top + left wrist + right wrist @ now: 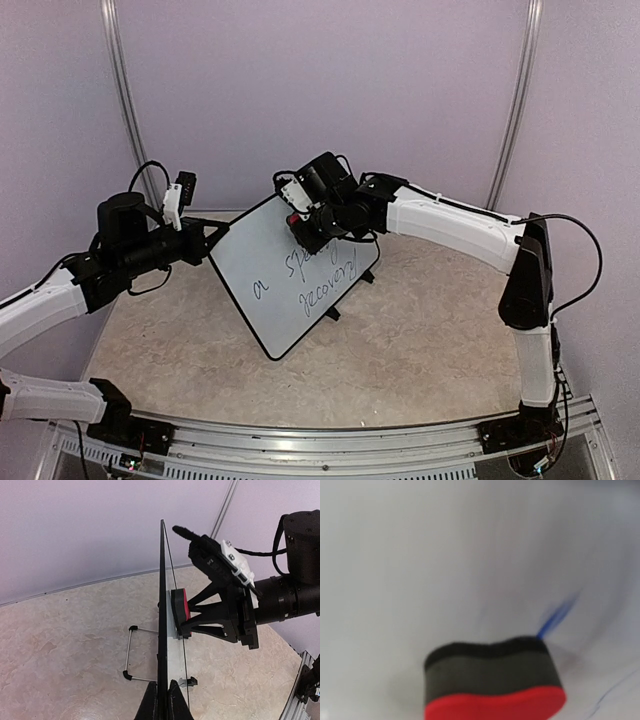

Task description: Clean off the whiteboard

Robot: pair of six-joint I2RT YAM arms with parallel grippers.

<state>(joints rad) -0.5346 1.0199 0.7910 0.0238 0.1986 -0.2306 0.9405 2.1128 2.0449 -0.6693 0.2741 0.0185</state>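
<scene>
In the top view we see the whiteboard [290, 275] at the middle of the frame, tilted up off the tabletop [430, 330] with one corner pointing toward the bottom of the picture. Dark handwriting runs across its lower half, while the upper part near the eraser looks blank

The left gripper [215, 238] comes in from the left of the frame, and its jaws are pinched tight on the board's left edge. In the left wrist view we look straight along the black rim, which runs up from between the two dark fingers [150, 705] at the bottom centre

The right gripper [305, 225] reaches in from the right of the top view and is clamped on the eraser [294, 218], a block with a red back and a dark felt pad. The left wrist view shows the felt pressed flat against the board's writing face near the middle of the frame. A thin wire stand [131, 652] sticks out from the board's other side, at lower left

In the right wrist view the eraser sits at the bottom centre against blurred white, with a blue smear just above its right end
</scene>
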